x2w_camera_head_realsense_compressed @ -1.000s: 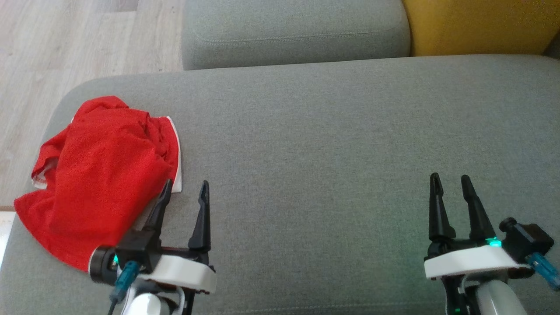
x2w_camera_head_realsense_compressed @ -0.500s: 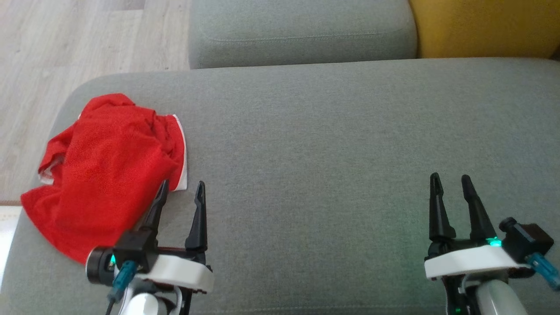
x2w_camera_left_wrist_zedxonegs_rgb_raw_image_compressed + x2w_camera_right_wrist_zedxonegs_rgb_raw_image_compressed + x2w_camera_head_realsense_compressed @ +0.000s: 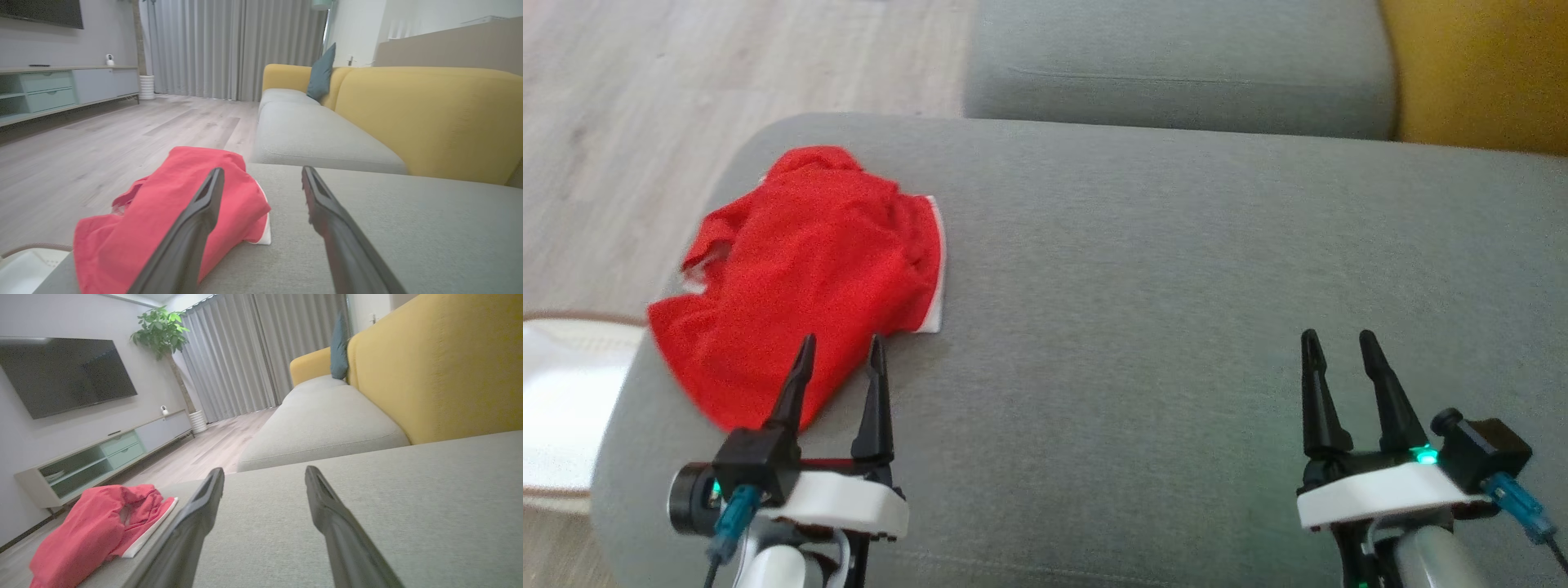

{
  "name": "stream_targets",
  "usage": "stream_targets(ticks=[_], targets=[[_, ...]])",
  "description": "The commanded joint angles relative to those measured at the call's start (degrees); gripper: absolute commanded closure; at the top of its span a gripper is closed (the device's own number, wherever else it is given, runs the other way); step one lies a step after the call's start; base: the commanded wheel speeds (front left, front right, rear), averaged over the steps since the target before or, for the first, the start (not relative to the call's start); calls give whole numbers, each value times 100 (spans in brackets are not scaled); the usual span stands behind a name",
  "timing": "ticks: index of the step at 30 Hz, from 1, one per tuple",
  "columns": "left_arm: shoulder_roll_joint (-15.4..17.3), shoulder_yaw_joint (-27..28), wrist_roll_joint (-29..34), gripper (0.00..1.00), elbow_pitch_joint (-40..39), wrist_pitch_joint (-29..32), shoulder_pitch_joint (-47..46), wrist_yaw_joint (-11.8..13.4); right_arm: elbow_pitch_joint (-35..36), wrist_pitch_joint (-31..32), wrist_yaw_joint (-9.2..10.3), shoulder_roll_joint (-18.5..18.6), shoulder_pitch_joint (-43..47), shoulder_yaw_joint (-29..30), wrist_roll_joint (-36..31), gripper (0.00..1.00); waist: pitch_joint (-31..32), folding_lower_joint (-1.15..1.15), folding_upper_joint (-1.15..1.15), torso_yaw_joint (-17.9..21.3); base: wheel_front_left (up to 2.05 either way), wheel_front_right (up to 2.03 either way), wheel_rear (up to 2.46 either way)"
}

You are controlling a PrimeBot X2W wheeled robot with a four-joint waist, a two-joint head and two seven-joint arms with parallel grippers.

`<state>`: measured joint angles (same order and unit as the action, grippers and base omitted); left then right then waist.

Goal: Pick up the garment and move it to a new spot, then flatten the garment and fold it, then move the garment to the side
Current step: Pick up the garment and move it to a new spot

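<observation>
The red garment [image 3: 809,269] lies crumpled at the left end of the seat cushion [image 3: 1176,286]. The left gripper [image 3: 841,341], jaws apart and empty, faces its near edge, apparently for pickup. The right gripper [image 3: 1338,336], equally spread, hangs well clear.

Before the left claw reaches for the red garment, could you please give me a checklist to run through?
1. Left claw open: ok.
2. Right claw open, holding nothing: ok.
3. Garment right ahead of the left claw: ok.
4. Garment lying flat: not ok, it is crumpled.
5. Room on the cushion for a new spot: ok, a wide grey stretch lies between the claws.
6. Left claw's height above the fabric: cannot tell.
</observation>
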<state>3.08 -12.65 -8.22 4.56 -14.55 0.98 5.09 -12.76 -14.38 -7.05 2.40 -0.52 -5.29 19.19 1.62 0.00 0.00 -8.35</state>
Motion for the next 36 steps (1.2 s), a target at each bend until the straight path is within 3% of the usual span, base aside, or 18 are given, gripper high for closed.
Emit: stream_targets(ticks=[1,13,19,28,36], targets=[[-20,217,-8,0,-217,-45,-200,35,159,-62,-44,48,-113,-171,-38,0,20,0,0,-238,0,0,0],[-20,418,74,0,-211,-45,-78,42,109,-62,-44,48,-25,-569,73,0,68,0,0,-1272,0,0,0],[-20,538,104,0,-264,-45,-25,35,88,-62,-44,48,-31,-710,136,0,73,0,0,-1595,0,0,0],[-20,672,113,0,-282,-45,-6,-15,73,-62,-44,48,-73,-778,183,0,48,0,0,-1660,0,0,0],[-20,794,86,0,-347,-45,-51,19,84,-62,-44,48,-116,-772,176,0,-69,0,0,-1417,0,0,0]])
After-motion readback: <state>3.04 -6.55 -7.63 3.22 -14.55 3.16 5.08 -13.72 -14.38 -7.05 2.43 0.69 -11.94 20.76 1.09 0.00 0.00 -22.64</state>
